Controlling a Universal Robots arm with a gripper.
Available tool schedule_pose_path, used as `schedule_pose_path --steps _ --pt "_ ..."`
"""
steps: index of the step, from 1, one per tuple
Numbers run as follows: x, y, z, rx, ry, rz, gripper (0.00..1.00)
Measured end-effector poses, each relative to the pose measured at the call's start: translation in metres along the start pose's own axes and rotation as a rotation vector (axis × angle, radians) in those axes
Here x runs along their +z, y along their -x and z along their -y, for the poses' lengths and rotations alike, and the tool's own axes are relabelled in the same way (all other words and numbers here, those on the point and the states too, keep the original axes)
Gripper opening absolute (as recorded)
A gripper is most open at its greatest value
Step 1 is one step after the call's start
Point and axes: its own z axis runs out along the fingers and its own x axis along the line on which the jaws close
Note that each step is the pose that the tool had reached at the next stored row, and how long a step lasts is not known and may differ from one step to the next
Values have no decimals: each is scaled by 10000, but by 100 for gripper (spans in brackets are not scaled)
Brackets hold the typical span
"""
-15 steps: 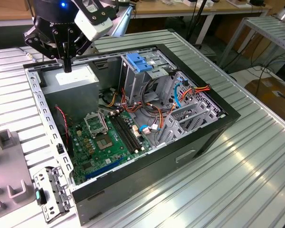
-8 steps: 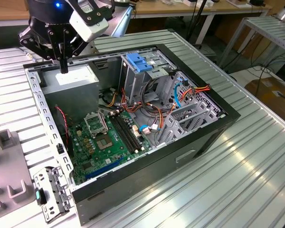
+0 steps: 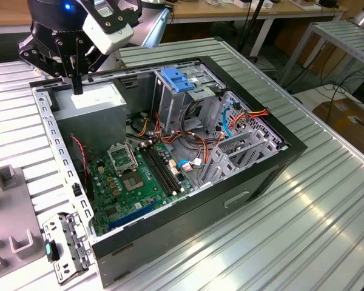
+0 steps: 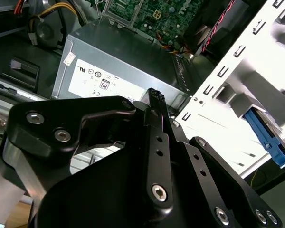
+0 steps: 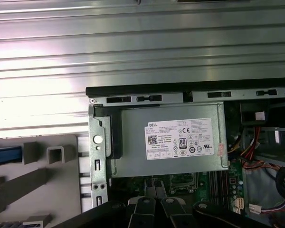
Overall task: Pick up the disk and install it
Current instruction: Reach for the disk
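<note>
Pincer (image 3: 77, 91) closed, empty, hovering just above power supply (image 3: 91, 100). Disk (image 5: 4, 156) sitting beyond case wall (image 5: 97, 156) from me, at grey fixture (image 5: 38, 164). I'm judging it stiff, weighty, shock-sensitive; gripping across long edges best.

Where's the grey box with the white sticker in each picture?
Exterior view: the grey box sits in the open computer case's far corner, toward the exterior view's left.
Second wrist view: the grey box lies just before the green circuit board.
First wrist view: the grey box sits in the case's corner.
Shared landmark: the green circuit board right beside it.
</note>
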Motion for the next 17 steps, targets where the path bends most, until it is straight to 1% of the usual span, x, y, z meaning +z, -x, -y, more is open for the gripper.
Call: schedule_pose_path --steps 17 --pt "2 -77 6 1 0 -8 11"
